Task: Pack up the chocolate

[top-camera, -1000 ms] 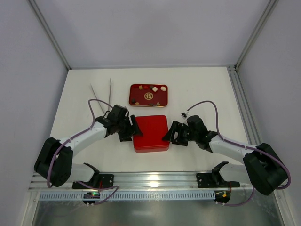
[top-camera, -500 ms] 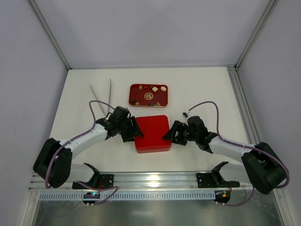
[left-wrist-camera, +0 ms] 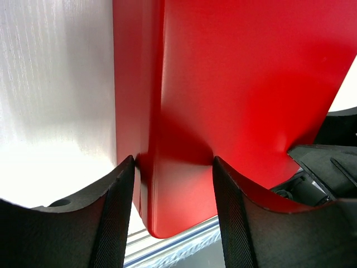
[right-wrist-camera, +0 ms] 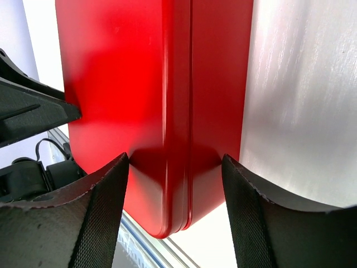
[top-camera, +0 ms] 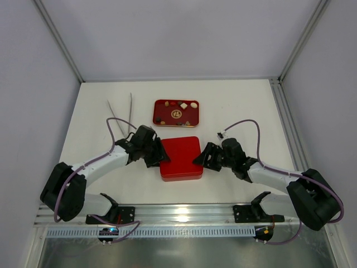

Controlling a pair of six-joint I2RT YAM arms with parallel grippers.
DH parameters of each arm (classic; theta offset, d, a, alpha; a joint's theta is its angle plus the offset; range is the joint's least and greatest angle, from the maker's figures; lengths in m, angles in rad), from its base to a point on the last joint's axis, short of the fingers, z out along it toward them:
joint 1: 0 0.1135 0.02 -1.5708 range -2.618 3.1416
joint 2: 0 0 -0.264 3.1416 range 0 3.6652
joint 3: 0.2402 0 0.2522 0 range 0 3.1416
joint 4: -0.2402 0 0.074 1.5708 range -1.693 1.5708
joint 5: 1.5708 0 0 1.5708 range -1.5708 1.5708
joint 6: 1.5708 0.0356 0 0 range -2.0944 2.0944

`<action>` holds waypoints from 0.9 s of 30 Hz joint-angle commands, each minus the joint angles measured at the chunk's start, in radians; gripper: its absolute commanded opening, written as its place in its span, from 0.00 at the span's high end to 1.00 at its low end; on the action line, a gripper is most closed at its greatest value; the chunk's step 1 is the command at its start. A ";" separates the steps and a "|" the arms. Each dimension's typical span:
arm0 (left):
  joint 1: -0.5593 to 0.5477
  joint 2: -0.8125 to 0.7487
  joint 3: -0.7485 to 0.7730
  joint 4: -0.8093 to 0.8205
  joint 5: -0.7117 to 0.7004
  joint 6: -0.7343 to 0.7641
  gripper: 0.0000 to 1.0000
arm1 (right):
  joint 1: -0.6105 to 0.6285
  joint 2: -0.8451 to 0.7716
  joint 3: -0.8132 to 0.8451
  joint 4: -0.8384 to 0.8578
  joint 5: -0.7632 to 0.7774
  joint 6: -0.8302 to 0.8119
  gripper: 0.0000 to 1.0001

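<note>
Chocolate, small mixed brown, tan and white pieces, lay scattered in the shallow red rounded-rectangle tray at the far middle of the white table, well apart from both my grippers. Just nearer than the tray sat the square red box, lid on, flat on the table. My left gripper was at the box's left edge and my right gripper at its right edge, facing each other across it. In the left wrist view the jaws were spread wide, straddling the box's near corner, and both black textured fingers met the red surface. It was the same in the right wrist view, with the jaws spread, the box's rounded corner between them, and the fingers against the red on either side. I could not tell whether either pair was actually squeezing. Thin grey metal tongs lay on the table left of the tray, beyond my left arm.
</note>
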 commanded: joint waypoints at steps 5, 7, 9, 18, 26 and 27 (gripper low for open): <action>-0.043 0.156 0.047 -0.078 -0.033 0.062 0.69 | 0.058 -0.016 -0.024 -0.046 -0.003 0.005 0.67; -0.043 0.170 0.054 -0.079 -0.029 0.073 0.70 | 0.059 -0.031 -0.022 -0.060 0.004 0.000 0.68; -0.040 0.192 0.073 -0.084 -0.030 0.097 0.69 | 0.059 -0.046 -0.019 -0.080 0.008 -0.004 0.64; 0.014 0.298 0.226 -0.173 0.007 0.252 0.67 | 0.079 -0.102 -0.014 -0.144 0.027 -0.018 0.54; 0.046 0.273 0.289 -0.220 0.016 0.306 0.58 | 0.056 -0.171 0.030 -0.288 0.092 -0.076 0.37; 0.048 0.272 0.295 -0.231 0.019 0.311 0.57 | 0.052 -0.180 0.038 -0.303 0.096 -0.084 0.33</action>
